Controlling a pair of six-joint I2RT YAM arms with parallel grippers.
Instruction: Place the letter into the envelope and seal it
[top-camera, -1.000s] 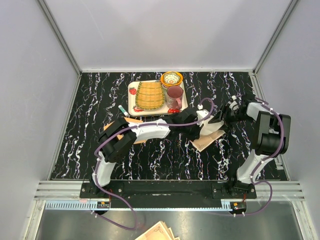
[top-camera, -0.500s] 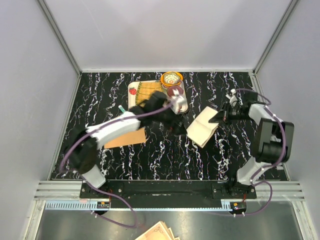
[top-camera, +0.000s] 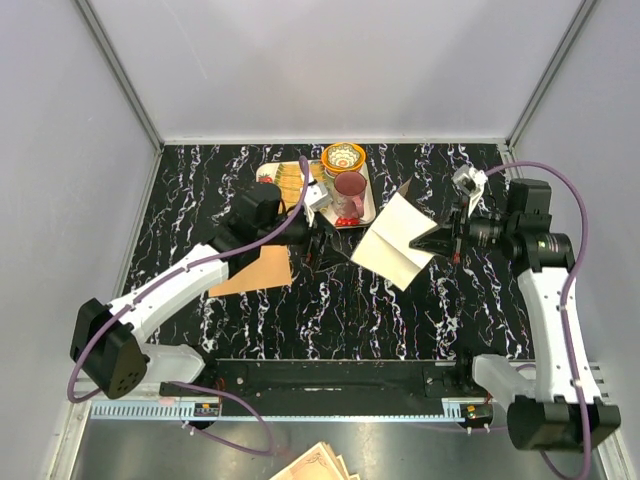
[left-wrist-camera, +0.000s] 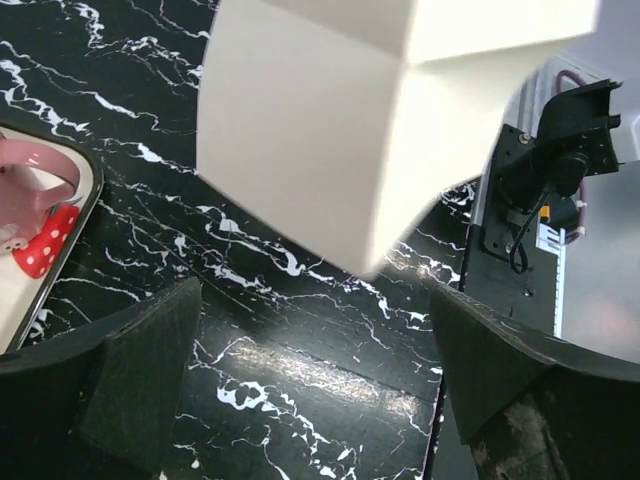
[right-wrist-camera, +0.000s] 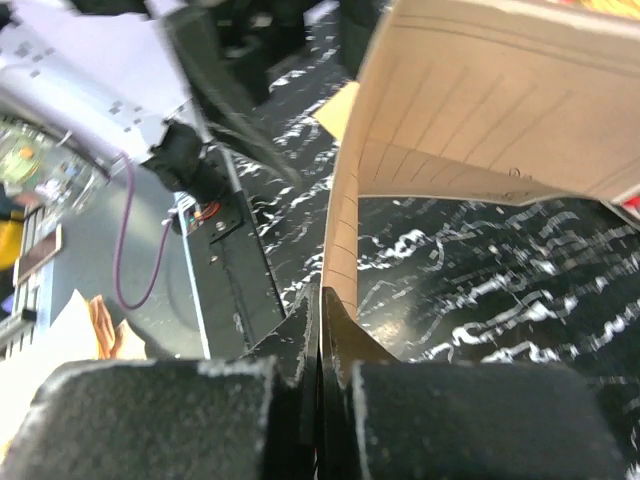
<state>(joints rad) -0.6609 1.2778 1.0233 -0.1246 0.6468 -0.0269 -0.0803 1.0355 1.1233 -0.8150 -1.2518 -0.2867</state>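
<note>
The letter (top-camera: 393, 243), a pale creased sheet, hangs tilted above the table, partly folded. My right gripper (top-camera: 440, 238) is shut on its right edge. In the right wrist view the jaws (right-wrist-camera: 322, 300) pinch the sheet's thin edge, and the letter (right-wrist-camera: 480, 110) rises away from them. The orange-tan envelope (top-camera: 255, 270) lies flat on the table to the left, partly under my left arm. My left gripper (top-camera: 328, 252) stands open just left of the letter. In the left wrist view its fingers (left-wrist-camera: 140, 370) are wide apart with only the table between them, and the letter (left-wrist-camera: 320, 130) floats ahead.
A tray (top-camera: 265, 200) at the back carries a woven mat, a patterned bowl (top-camera: 343, 158) and a pink cup (top-camera: 349, 190). An ornate paper stack (top-camera: 315, 465) lies below the table's front rail. The table is black marble.
My left gripper has opened, let go of the letter and drawn back to the left. My right gripper has shut on the letter's edge and raised it off the table.
</note>
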